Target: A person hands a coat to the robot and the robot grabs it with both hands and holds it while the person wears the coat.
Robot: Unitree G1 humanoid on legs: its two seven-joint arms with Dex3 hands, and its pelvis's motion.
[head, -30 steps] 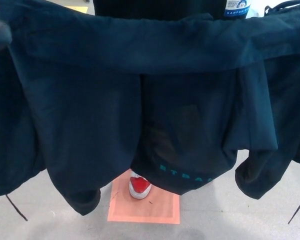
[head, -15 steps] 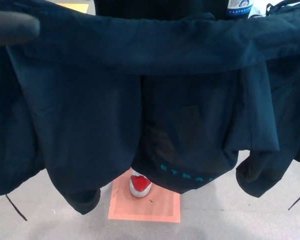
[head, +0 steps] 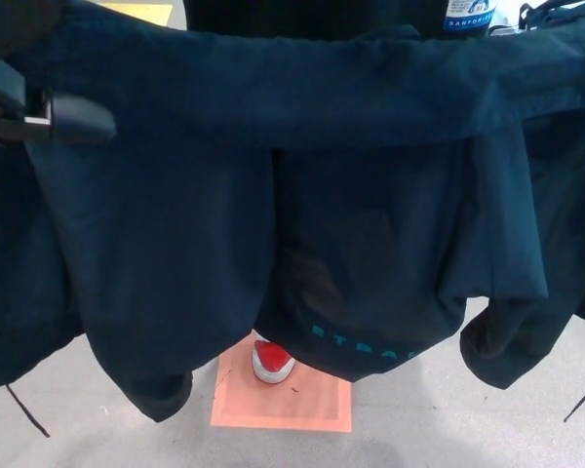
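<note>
A dark navy coat point(head: 273, 195) hangs spread across nearly the whole head view, lining toward me, with teal lettering point(head: 361, 343) near its hem. My left hand point(head: 44, 115) is at the upper left, against the coat's shoulder area. One black finger point(head: 78, 122) reaches right across the cloth, and the hand is open, with no cloth visibly pinched. My right hand does not show. The person stands behind the coat, mostly hidden. Only a red and white shoe point(head: 271, 360) and a badge point(head: 465, 14) at the top edge are visible.
The person's shoe rests on an orange square mat point(head: 302, 405) on the grey floor point(head: 419, 429). Thin dark cords point(head: 24, 414) dangle at the lower left and lower right corners. A yellow floor marking point(head: 141, 12) lies at the top left.
My left hand has come down and to the right from the top left corner onto the coat's shoulder. The coat and the person's shoe have barely moved.
</note>
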